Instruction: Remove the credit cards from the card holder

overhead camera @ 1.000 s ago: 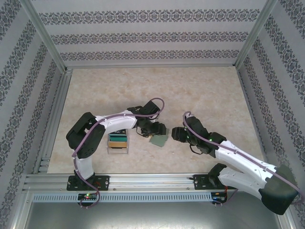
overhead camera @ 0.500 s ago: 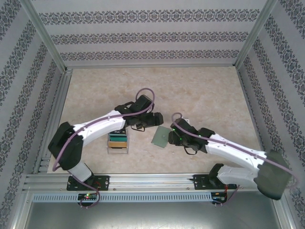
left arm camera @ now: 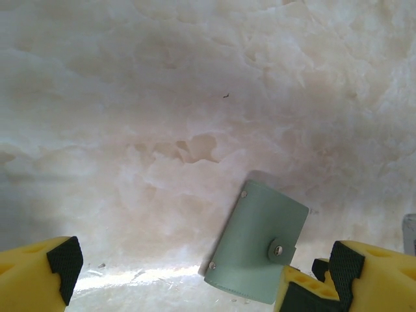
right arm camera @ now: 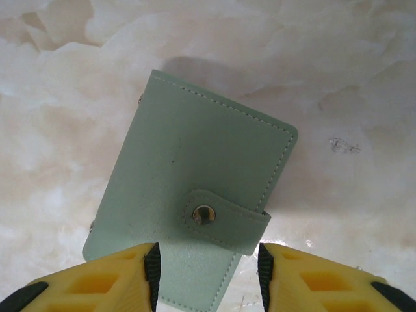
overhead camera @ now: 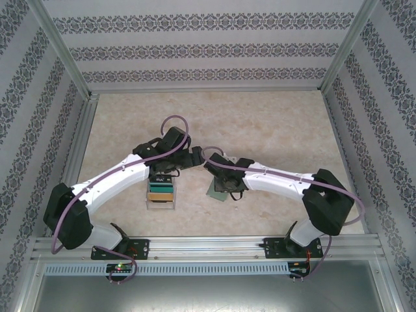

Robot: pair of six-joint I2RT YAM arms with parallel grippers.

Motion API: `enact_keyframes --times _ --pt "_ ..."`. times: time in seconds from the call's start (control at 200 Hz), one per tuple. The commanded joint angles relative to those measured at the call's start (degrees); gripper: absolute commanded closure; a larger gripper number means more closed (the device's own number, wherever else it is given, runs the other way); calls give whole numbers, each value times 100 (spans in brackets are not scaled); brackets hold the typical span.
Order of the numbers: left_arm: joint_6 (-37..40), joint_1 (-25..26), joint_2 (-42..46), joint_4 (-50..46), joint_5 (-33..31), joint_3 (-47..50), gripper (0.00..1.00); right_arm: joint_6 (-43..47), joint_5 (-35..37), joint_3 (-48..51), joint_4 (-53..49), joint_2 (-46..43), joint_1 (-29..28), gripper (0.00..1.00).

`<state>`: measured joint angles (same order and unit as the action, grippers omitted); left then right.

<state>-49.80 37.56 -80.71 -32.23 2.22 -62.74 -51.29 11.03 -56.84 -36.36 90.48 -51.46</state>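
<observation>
Card holder (right arm camera: 195, 175) beneath right gripper (right arm camera: 208, 263)

No word, brand or number can be read in any of the views. In the top view, a little left of the middle of the frame, there is a small pale marking (overhead camera: 162, 175) on a dark patch just above the tray of coloured cards (overhead camera: 160, 192) (maybe letters, but too small to tell). The card holder (right arm camera: 195, 149) carries no readable print.
</observation>
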Motion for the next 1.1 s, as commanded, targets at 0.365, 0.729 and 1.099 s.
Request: enact_keyframes --times 0.365,0.729,1.099 --pt "-39 -240 432 -229 -189 336 0 125 -58 -480 -126 845 221 50" --pt "-40 -251 433 -168 -113 403 0 41 -133 -455 -237 1063 150 62" --pt "-65 -258 295 50 193 453 1 173 -74 -100 15 530 128 100"
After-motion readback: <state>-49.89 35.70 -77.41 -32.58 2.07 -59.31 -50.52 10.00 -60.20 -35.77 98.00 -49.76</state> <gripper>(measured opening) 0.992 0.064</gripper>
